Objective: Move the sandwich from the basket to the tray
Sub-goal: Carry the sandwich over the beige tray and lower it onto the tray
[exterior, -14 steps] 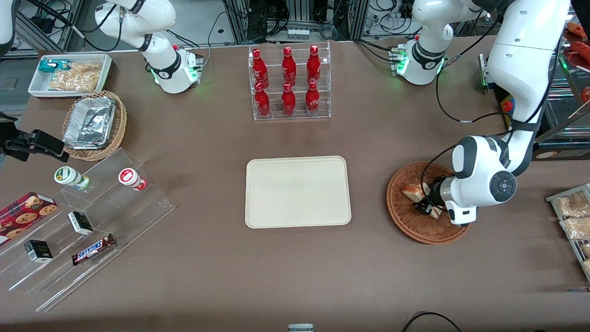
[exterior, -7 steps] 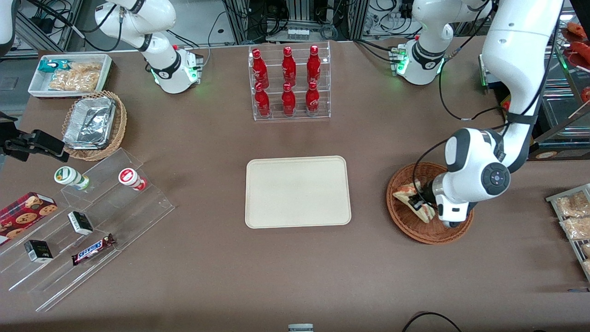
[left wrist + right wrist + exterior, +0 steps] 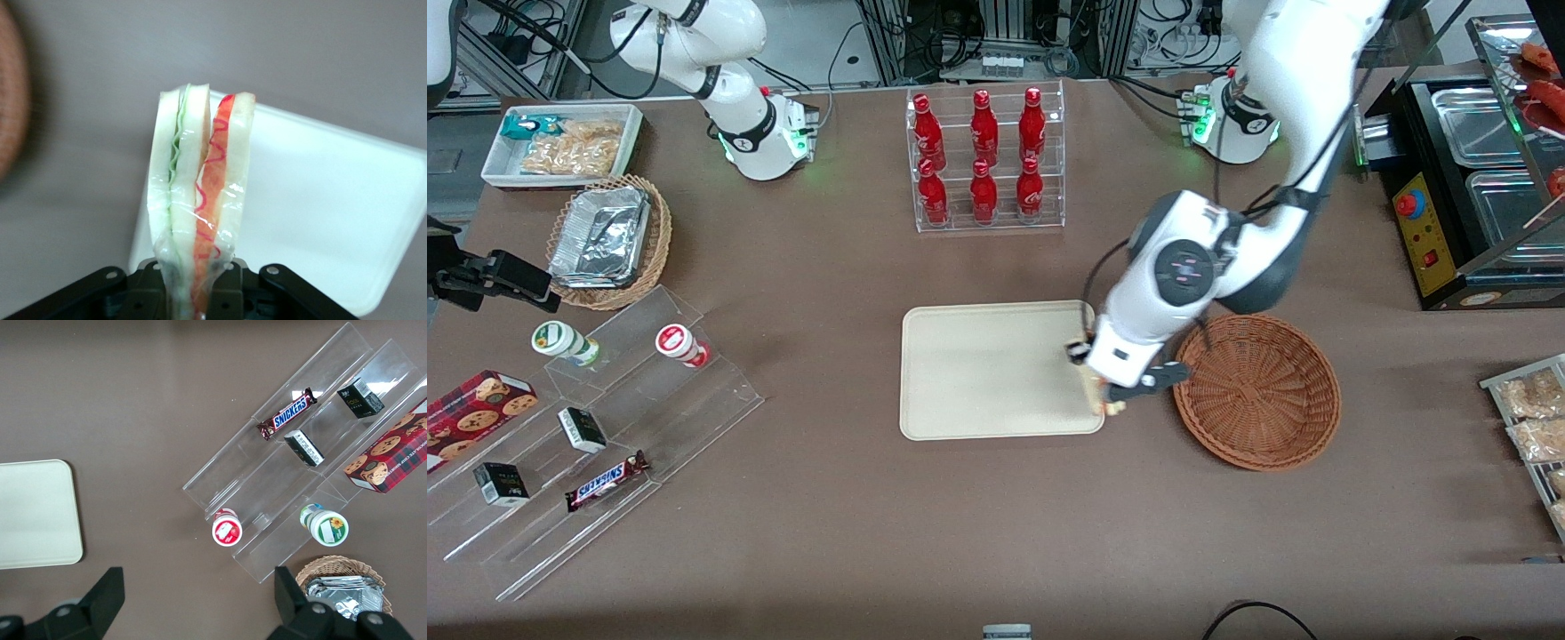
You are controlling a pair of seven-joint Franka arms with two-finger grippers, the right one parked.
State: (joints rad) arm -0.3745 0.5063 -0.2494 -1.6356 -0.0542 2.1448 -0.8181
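My left gripper (image 3: 1100,384) is shut on the clear-wrapped sandwich (image 3: 200,193) and holds it in the air over the edge of the cream tray (image 3: 987,369) that faces the basket. In the front view only a small bit of the sandwich (image 3: 1096,397) shows below the wrist. The left wrist view shows its white bread with green and red filling layers, standing between the fingers (image 3: 137,290), with the tray (image 3: 320,200) below. The reddish-brown wicker basket (image 3: 1258,391) sits beside the tray, toward the working arm's end, with nothing in it.
A clear rack of red bottles (image 3: 985,160) stands farther from the front camera than the tray. Toward the parked arm's end are a clear stepped shelf (image 3: 596,418) with snacks, a tan basket with a foil container (image 3: 605,240) and a white bin (image 3: 560,142).
My left gripper has lifted the sandwich out of the basket and carried it sideways to the tray's edge. The basket now holds nothing.
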